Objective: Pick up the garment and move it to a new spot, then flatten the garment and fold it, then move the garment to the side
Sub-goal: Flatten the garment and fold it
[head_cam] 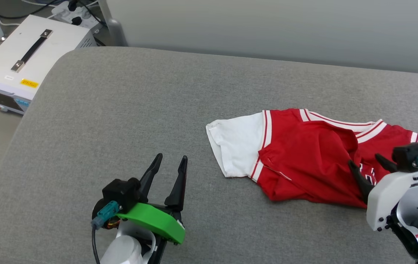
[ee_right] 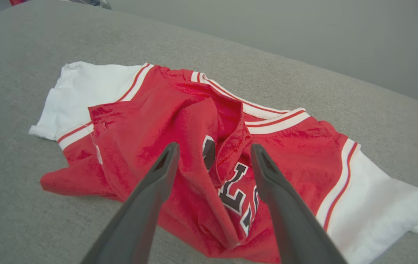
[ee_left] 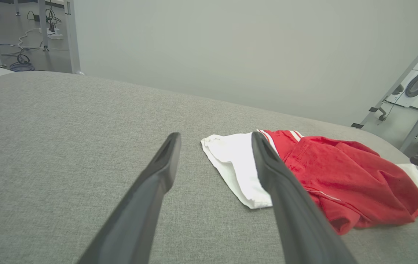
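One crumpled garment (head_cam: 304, 157) on grey cushion (head_cam: 121, 110)

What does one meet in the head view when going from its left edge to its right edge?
The white box with a black handle → left gripper, fingers apart → shirt, its white sleeve first → right gripper, over the shirt's right part.

Garment (ee_right: 179, 121), black white-edged lettering (ee_right: 233, 192): folded over, no word legible; white box (head_cam: 62, 44), yellow label (head_cam: 29, 83): too small to read.
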{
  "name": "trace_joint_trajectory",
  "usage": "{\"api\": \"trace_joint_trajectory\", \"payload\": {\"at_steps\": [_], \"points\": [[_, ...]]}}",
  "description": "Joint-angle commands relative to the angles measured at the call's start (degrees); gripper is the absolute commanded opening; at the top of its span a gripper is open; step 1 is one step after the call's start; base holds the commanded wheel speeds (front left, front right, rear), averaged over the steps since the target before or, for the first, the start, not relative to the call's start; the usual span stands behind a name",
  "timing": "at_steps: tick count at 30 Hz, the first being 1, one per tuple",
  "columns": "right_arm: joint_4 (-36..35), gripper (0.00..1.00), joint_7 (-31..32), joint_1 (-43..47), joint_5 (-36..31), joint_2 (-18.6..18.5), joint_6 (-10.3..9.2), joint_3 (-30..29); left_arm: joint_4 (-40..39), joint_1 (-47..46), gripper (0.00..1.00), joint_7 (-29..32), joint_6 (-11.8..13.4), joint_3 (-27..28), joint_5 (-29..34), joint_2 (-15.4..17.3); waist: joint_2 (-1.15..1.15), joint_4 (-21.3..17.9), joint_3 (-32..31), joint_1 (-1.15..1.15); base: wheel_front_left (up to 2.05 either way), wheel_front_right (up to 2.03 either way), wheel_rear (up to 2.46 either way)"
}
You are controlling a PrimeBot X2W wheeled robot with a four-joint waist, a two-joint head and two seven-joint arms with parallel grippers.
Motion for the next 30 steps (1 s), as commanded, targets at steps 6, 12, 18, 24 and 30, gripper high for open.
{"api": "trace_joint_trajectory", "payload": {"at_steps": [6, 12, 18, 24, 30], "points": [[5.55, 1.00, 9.48, -6.31, 2.39, -3.38, -0.05, 4.36, 0.81, -1.70, 1.00, -0.33, -0.39, -0.70, 0.62, -0.70, 0.00, 3.33, 1.72, 0.00, 0.00, 0.00, 0.00], [10.12, 1.00, 10.70, -9.54, 3.13, -4.05, -0.05, 6.46, 1.15, -1.93, 1.00, -0.33, -0.40, -0.88, 0.52, -0.89, 0.00, 5.05, 2.11, 0.00, 0.00, 0.00, 0.00], [13.39, 0.00, 9.57, -10.18, 3.20, -4.50, -0.05, 8.34, 1.34, -1.80, 1.00, -0.33, -0.40, -0.78, 0.49, -0.80, 0.00, 5.46, 1.98, 0.00, 0.00, 0.00, 0.00], [11.95, 0.00, 3.42, -10.04, 3.05, -4.84, -0.05, 8.87, 1.97, -1.27, 1.00, -0.33, -0.40, -0.74, 0.65, -0.72, 0.00, 4.59, 0.45, 0.00, 0.00, 0.00, 0.00], [6.40, 0.00, -2.24, -5.76, 3.39, -6.26, -0.05, 9.51, 2.56, -0.40, 1.00, -0.33, -0.40, -0.75, 0.59, -0.38, 0.00, 3.09, -1.80, 0.00, 0.00, 0.00, 0.00]]}}
